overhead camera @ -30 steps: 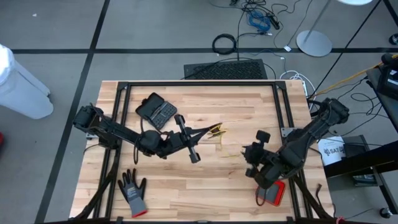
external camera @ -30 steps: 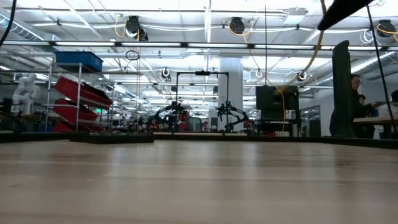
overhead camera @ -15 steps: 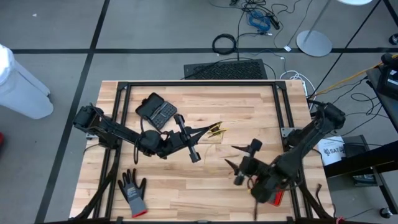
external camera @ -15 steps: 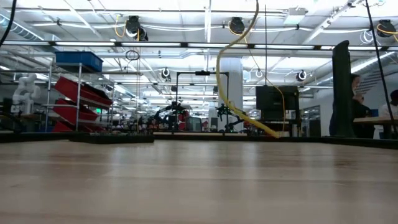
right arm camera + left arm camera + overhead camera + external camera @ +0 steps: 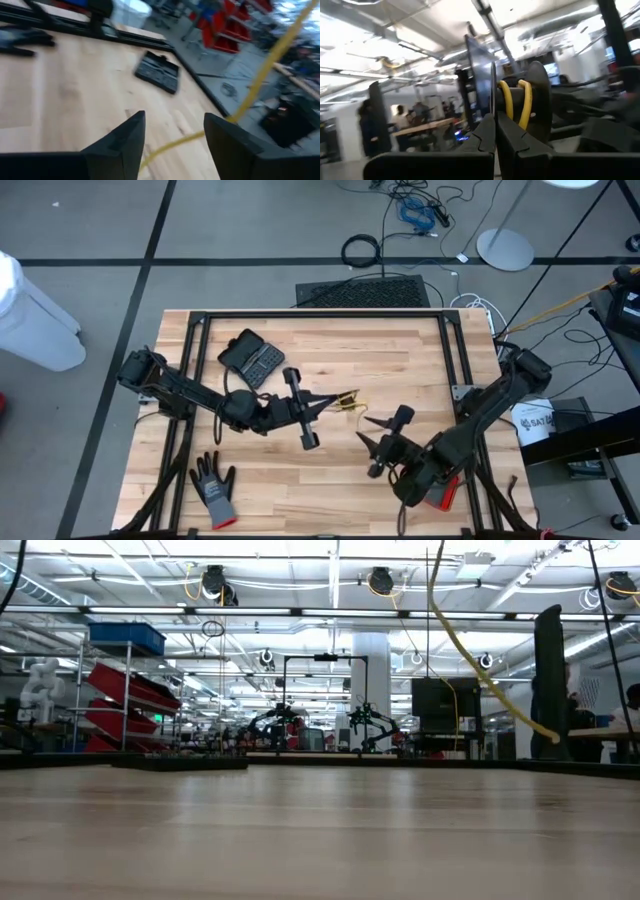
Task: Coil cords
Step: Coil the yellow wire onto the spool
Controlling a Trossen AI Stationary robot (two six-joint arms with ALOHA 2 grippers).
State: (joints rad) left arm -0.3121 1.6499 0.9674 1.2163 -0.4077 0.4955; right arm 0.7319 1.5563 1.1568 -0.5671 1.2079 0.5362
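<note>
The work surface is a light wooden table (image 5: 300, 480) of butcher-block planks, edged and crossed by a black metal frame (image 5: 195, 330), standing on a grey floor marked with dark lines. At the far left of the high view a white bin (image 5: 30, 310) stands on the floor. On the table's near left corner lies a grey glove (image 5: 214, 488) with a red cuff. Farther back, an open black case of small tool bits lies tilted. The left arm reaches from the table's left edge toward the centre; the left gripper (image 5: 338, 401) is pinched shut on the yellow cord (image 5: 348, 397), and its wrist view shows the cord looped up just past the closed fingertips (image 5: 492, 125). From there the cord trails toward the right gripper (image 5: 372, 430), whose fingers stand about half open and hold nothing; in the right wrist view the cord passes between and beyond the fingers (image 5: 125, 140) without touching them. A red-and-black object (image 5: 443, 492) lies under the right arm near the table's front right. Beyond the table's far edge are a black floor mat (image 5: 362, 292), a black cable ring (image 5: 361, 250), loose wires and a round white stand base (image 5: 505, 249). The low view shows a large hall with ceiling lights, blue and red bins (image 5: 125, 660) on shelving at left, other robot rigs in the middle, the cord arcing down at right, and a person (image 5: 575, 690) seated at far right.
</note>
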